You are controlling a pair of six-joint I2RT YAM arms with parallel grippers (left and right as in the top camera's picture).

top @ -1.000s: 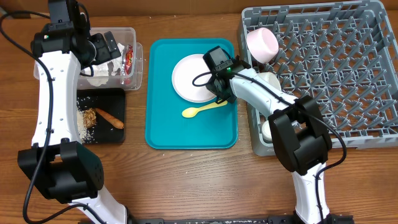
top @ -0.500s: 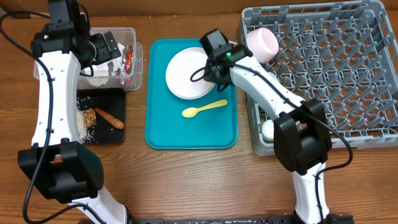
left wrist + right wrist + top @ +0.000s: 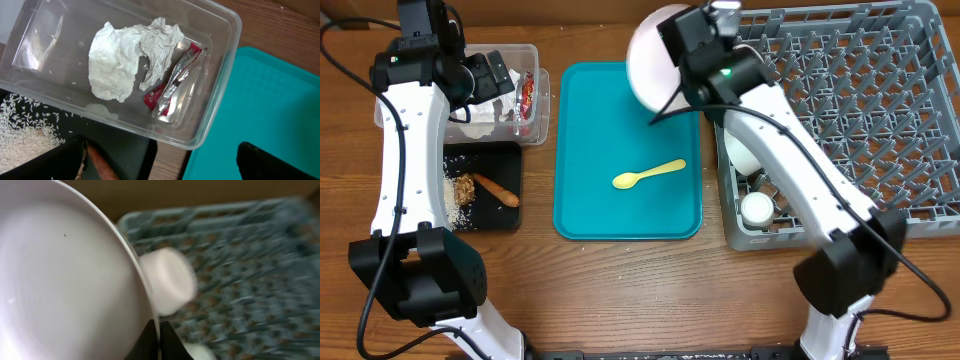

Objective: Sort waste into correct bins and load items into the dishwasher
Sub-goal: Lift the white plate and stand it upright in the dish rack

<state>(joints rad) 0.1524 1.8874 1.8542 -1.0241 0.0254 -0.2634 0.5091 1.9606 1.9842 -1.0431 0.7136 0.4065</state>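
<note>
My right gripper point(image 3: 678, 62) is shut on the rim of the white plate point(image 3: 652, 55), which hangs on edge above the teal tray's far end, next to the grey dish rack point(image 3: 860, 110). In the right wrist view the black fingertips point(image 3: 165, 330) pinch the plate point(image 3: 65, 280), and a pale pink bowl point(image 3: 170, 280) lies in the rack behind it. My left gripper point(image 3: 485, 75) hovers open and empty over the clear tub point(image 3: 220, 75), which holds crumpled paper point(image 3: 117, 60) and a red wrapper point(image 3: 172, 85). The yellow spoon point(image 3: 648, 175) lies on the teal tray point(image 3: 590, 150).
The black tray point(image 3: 510, 160) in front of the tub holds a carrot stick point(image 3: 495, 188), a brown lump point(image 3: 465, 187) and rice point(image 3: 25, 125). A small white cup point(image 3: 757, 208) and a white bowl point(image 3: 745, 152) sit in the rack's near left corner.
My right gripper has lifted the plate off the teal tray, tipped it on edge and carried it back toward the rack. The left arm has not moved.
</note>
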